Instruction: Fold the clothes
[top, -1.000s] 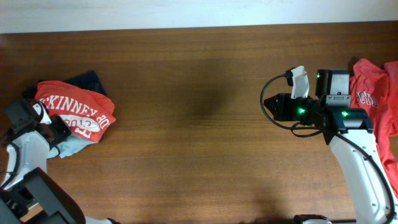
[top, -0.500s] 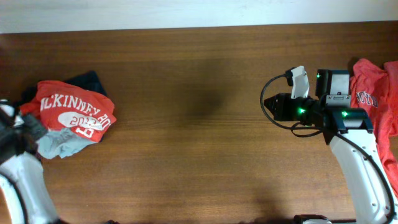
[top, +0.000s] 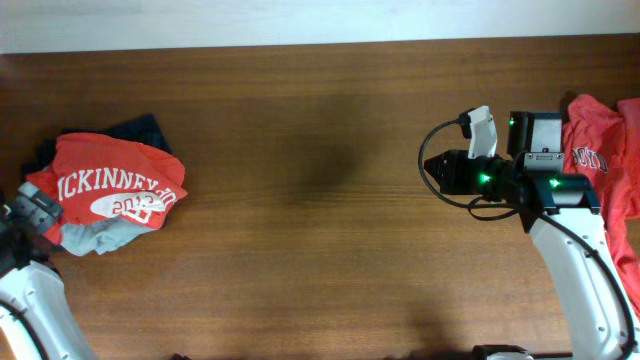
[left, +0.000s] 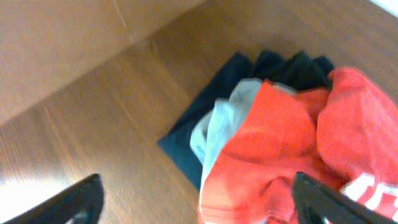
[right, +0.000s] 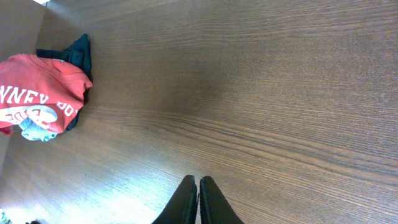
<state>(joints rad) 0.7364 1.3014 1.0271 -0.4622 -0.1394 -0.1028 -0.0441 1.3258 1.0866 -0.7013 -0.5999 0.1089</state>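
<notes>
Fingers on the left gripper (left: 196, 183) are spread wide, empty; the right gripper (right: 198, 190) is pinched closed, empty. The soft, light, floppy pile of clothes (top: 105, 195) sits far left. Best to grab the red shirt (top: 120, 165) by an edge.

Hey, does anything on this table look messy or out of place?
Yes. At the table's left end an orange-red T-shirt lies crumpled over a grey garment and a navy garment, none folded. A second red shirt is bunched at the right edge.

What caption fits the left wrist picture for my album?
Open left hand by a heap of red, grey and navy clothes on a wooden table.
</notes>
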